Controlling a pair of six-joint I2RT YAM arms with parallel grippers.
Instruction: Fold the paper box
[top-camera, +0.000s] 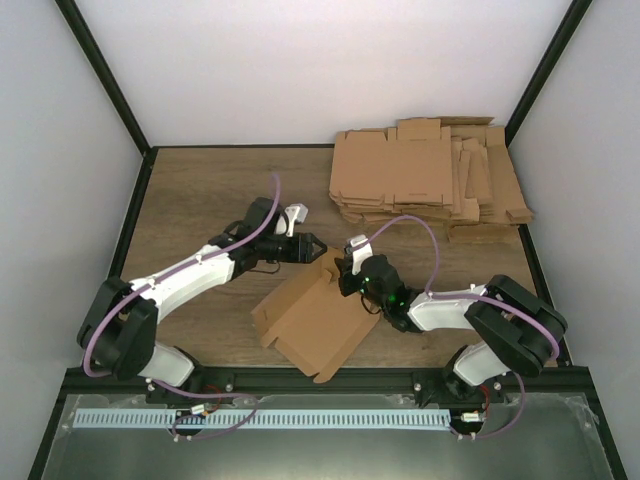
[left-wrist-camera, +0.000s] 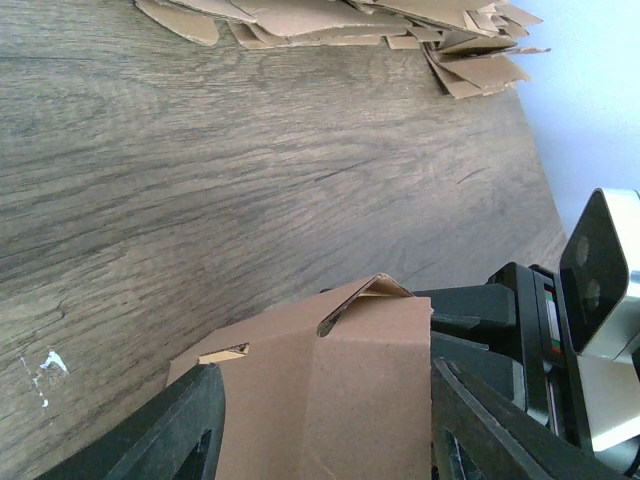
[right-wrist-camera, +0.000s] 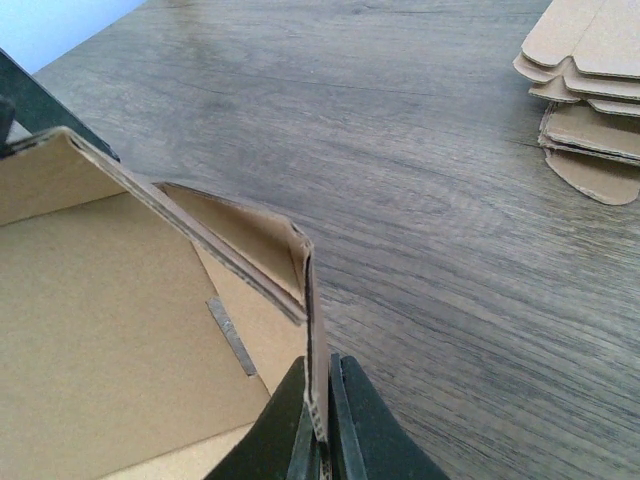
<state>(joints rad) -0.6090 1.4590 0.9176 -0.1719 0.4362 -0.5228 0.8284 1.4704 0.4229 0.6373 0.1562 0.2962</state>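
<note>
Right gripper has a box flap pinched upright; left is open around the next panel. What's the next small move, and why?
Probably close the left gripper onto the raised panel of the paper box. Its fingers straddle it unclamped, while the right gripper is shut on the adjoining flap, so the corner is held from one side only.

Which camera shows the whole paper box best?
Top view: nearly the whole paper box shows. Left wrist view catches only one raised end; right wrist view, a corner flap pinched by the right gripper.
</note>
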